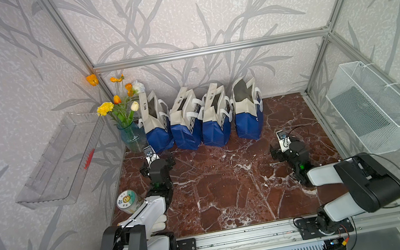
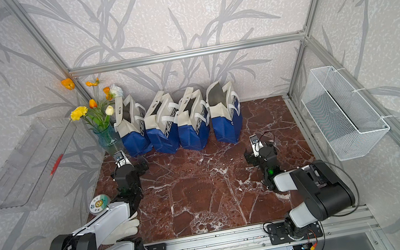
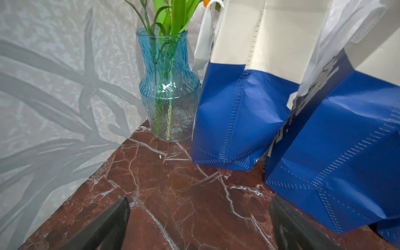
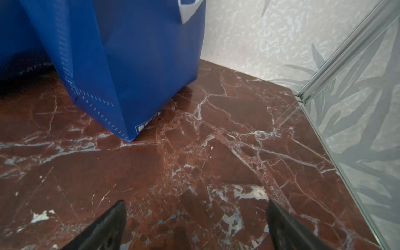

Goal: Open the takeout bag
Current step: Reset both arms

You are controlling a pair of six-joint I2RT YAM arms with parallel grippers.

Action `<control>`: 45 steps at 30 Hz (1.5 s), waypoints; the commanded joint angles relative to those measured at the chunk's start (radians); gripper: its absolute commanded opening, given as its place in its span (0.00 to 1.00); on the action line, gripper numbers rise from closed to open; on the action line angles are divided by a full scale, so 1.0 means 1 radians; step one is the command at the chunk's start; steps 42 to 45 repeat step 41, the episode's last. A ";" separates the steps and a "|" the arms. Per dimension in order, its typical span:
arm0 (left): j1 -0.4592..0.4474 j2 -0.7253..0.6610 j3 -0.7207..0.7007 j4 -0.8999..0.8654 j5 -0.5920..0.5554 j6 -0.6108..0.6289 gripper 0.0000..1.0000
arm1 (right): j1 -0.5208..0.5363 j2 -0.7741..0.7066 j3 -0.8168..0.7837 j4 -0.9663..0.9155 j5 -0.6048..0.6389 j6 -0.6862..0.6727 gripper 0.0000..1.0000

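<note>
Top views: four takeout bags (image 1: pixel 214 126) in a row, one flower vase (image 1: pixel 133 138), one tin (image 1: pixel 127 201). Clear only at wrist views: left gripper (image 3: pixel 199 203) and right gripper (image 4: pixel 195 205), jaws wide apart.

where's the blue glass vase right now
In both top views the blue glass vase stands in the far left corner of the marble table, next to the leftmost takeout bag.

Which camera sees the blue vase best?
The left wrist view: the vase is close and sharp, stems showing through. Both top views show it small, beside the bags. The right wrist view misses it.
</note>
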State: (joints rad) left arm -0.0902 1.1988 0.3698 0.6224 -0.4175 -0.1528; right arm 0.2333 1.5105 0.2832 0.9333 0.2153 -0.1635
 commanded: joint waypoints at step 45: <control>0.123 0.316 0.013 0.223 0.195 0.053 1.00 | -0.112 0.027 0.135 -0.125 -0.149 0.078 0.99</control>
